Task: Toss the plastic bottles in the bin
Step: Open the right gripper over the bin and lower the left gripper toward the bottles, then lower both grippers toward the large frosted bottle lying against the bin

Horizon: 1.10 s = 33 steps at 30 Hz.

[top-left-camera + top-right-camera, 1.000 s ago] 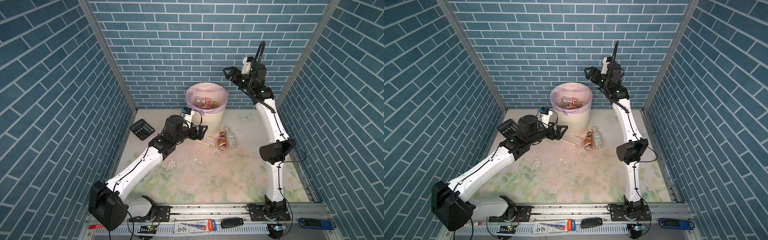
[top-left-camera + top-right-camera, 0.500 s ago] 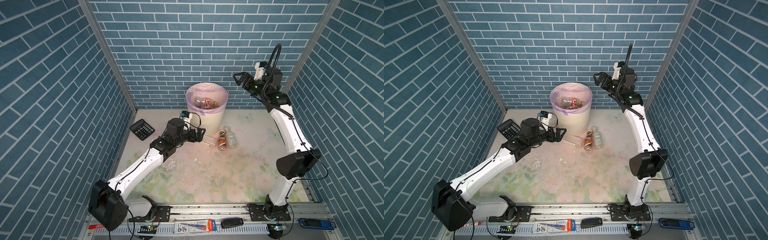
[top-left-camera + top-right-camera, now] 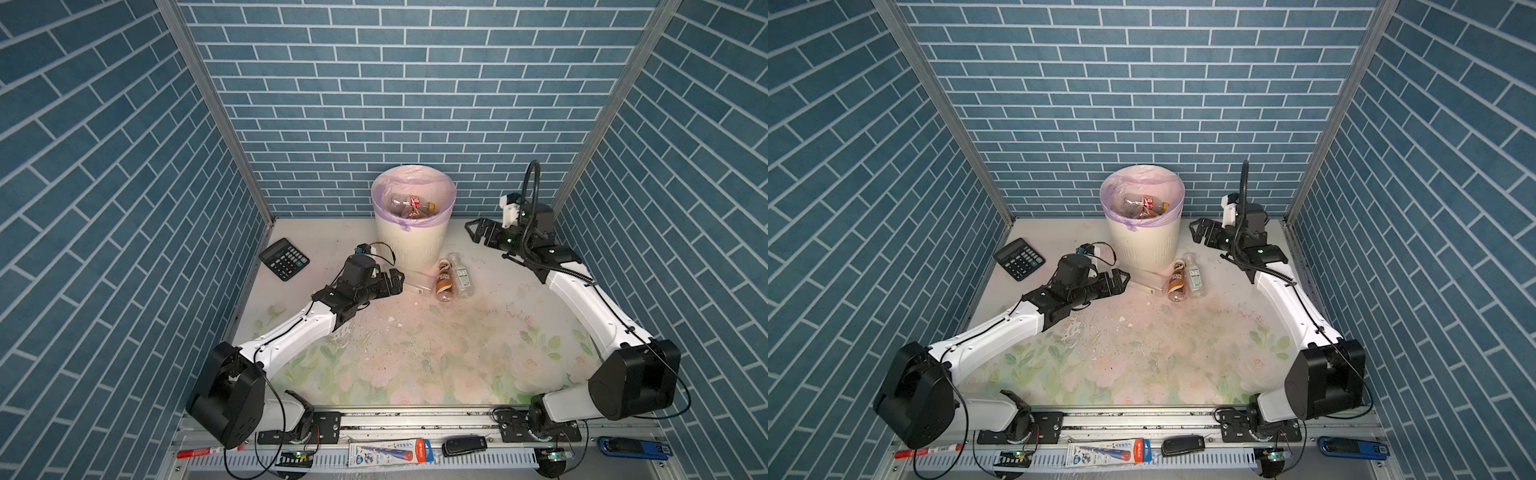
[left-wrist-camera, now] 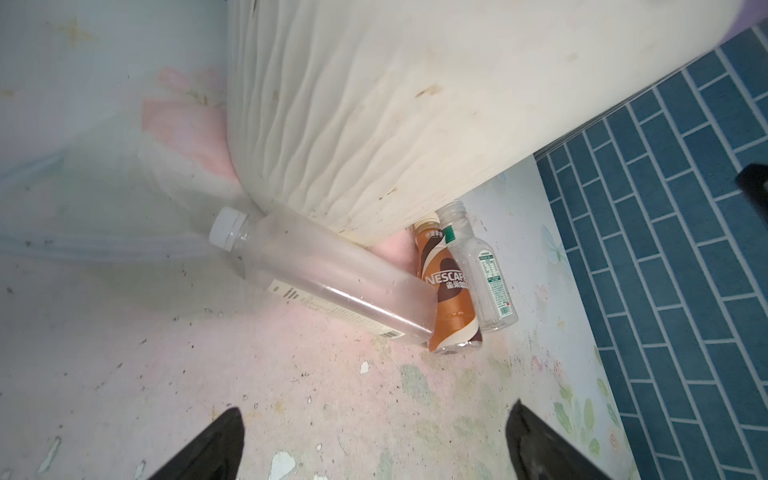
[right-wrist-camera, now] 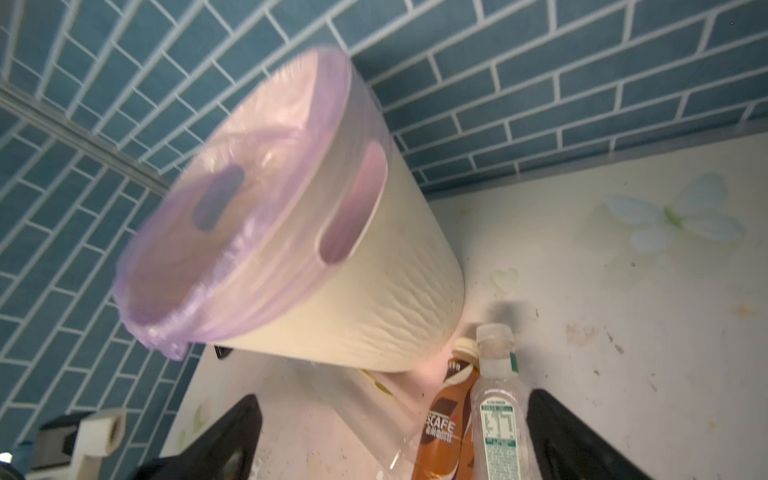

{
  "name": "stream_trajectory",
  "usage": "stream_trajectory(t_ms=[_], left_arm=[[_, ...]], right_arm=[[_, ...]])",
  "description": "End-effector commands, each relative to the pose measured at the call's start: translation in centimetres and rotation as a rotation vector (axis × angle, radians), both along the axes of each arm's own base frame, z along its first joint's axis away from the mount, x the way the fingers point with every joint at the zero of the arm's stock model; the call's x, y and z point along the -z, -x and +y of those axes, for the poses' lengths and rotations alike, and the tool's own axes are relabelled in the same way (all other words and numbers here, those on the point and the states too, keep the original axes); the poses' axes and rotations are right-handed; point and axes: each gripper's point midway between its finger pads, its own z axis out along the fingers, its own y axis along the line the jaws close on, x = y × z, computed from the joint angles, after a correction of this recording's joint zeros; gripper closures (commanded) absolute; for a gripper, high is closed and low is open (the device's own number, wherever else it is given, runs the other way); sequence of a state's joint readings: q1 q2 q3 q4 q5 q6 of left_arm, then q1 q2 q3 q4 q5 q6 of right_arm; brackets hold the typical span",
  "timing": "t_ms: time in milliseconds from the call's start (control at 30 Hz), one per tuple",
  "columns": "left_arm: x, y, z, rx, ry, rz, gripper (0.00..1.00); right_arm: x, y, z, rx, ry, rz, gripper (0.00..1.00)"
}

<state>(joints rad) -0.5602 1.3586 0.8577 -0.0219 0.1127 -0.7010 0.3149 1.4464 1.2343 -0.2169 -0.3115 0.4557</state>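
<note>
Low over the counter (image 3: 415,353) sits the left end effector (image 3: 397,282). The long bottle (image 4: 332,282) lies just ahead of it, against the foot of the bin (image 3: 409,245). Past that bottle's base the Nescafe bottle (image 3: 444,280) and short bottle (image 3: 461,274) lie side by side, touching, necks toward the bin. Inside the bin lie more bottles (image 3: 411,205). The right end effector (image 3: 471,232) hangs right of the bin, with the pair ahead of it and lower. Behind the left end effector, well apart, lies the calculator (image 3: 284,259).

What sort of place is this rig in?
Probably a mock-up robot test cell, not a real room: brick-print panels box in a floral table; left arm and right arm mount on a front rail.
</note>
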Motion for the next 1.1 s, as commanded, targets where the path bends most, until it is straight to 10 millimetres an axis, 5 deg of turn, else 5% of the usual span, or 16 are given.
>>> stream_trajectory(t_ms=[0, 367, 667, 1067], left_arm=[[0.2, -0.6, 0.2, -0.063, 0.071, 0.013, 0.01], [2.7, 0.5, 0.5, -0.100, 0.123, 0.079, 0.01], [2.9, 0.7, 1.1, -0.109, 0.132, 0.089, 0.01], [3.7, 1.0, 2.8, -0.141, 0.131, 0.104, 0.01]], right_arm=[[3.1, 2.2, 3.5, -0.147, 0.079, -0.046, 0.01], [11.2, 5.6, 9.7, -0.326, 0.080, 0.044, 0.01], [14.1, 5.2, 11.7, -0.358, 0.109, 0.039, 0.01], [16.4, 3.1, 11.7, -0.313, 0.177, 0.023, 0.01]])
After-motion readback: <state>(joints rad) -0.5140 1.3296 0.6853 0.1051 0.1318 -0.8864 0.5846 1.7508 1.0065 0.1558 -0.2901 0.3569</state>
